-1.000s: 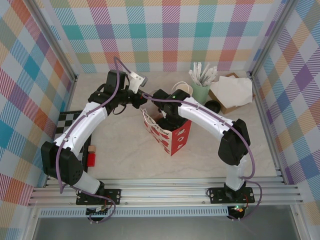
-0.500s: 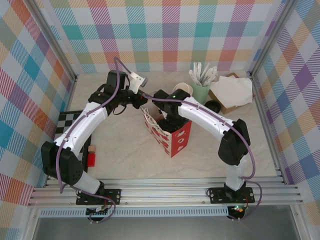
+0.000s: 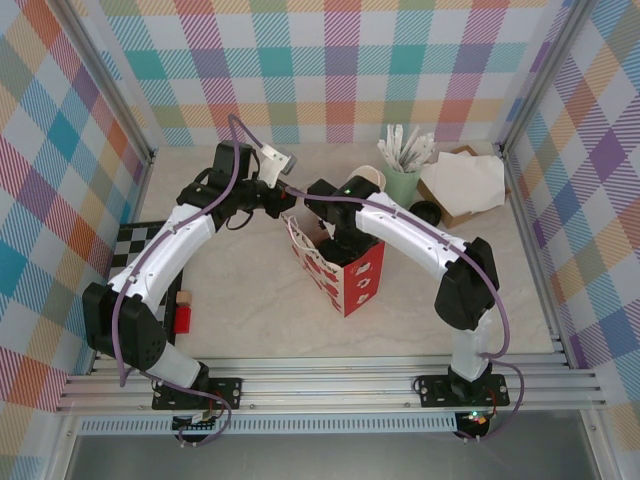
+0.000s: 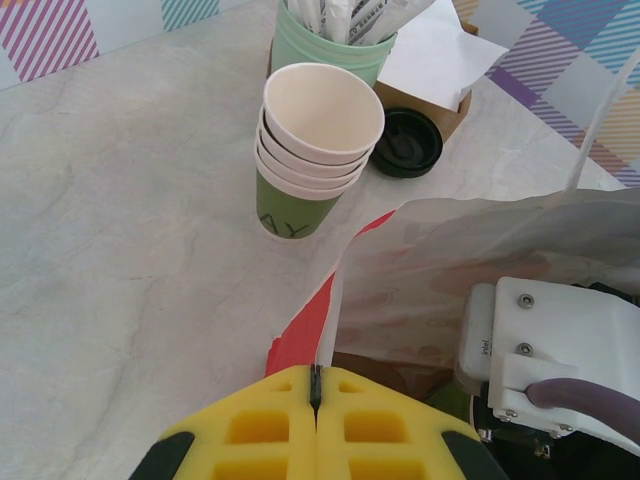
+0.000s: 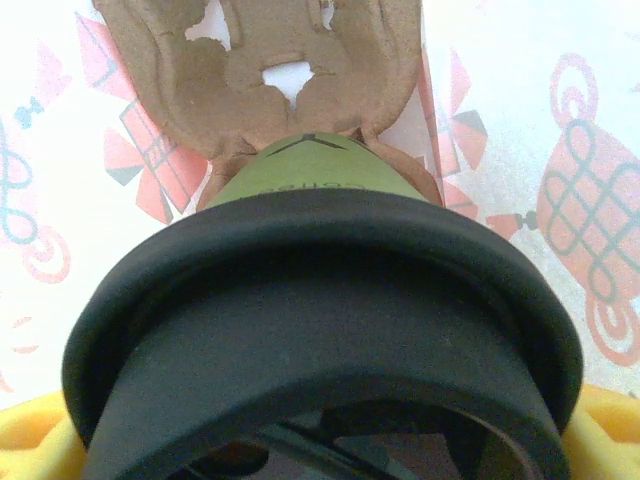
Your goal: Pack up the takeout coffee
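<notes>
Inside paper bag [image 3: 345, 272] sits takeout coffee [image 5: 318, 290], stacked cups [image 4: 318, 150] behind, loose lid [image 4: 405, 143] right of them

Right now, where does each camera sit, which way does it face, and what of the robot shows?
Top external: above and behind the arms, facing down on the table; both whole arms around the paper bag.
Left wrist: on the left arm, facing past the shut left jaws, pinching the bag's rim, toward the cup stack; the right arm's wrist beside.
Right wrist: inside the bag, facing down onto the takeout coffee between the right jaws.
Shared: top and left wrist show bag and cup stack.
</notes>
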Controlling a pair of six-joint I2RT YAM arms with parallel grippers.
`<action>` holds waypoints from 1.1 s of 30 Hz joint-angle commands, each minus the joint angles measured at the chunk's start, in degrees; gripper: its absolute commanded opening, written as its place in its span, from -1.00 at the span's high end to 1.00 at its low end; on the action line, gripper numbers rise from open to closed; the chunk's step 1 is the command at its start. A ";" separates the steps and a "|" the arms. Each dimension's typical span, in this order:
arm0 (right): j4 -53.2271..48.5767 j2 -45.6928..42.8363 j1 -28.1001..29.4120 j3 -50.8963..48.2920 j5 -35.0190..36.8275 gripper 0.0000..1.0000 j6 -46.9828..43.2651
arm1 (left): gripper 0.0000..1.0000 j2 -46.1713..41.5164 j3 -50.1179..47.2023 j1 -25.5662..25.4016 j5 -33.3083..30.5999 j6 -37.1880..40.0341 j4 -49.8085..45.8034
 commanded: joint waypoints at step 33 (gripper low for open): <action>-5.63 0.95 -0.28 1.72 -1.18 -0.10 1.04 | 1.00 -0.66 -0.80 0.73 0.20 0.34 0.09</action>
